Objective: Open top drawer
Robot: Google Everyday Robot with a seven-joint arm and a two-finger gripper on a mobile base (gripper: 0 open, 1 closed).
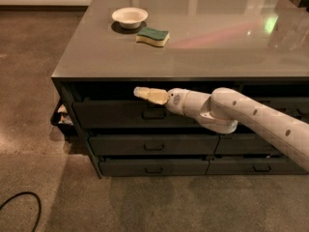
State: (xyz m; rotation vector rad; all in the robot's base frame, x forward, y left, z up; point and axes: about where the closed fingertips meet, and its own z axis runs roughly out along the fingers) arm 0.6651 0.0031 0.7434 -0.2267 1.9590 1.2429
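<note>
Top drawer point(116, 115): its handle point(153, 114) sits just below the gripper point(139, 92). I can't tell the jaws' gap, so a pull may miss.

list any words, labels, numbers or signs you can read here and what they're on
No text can be read.
The bowl, sponge, countertop and top drawer show no lettering.
A small round mark on the arm's wrist, just behind the claw at the top drawer's upper edge, is too blurred to read.
</note>
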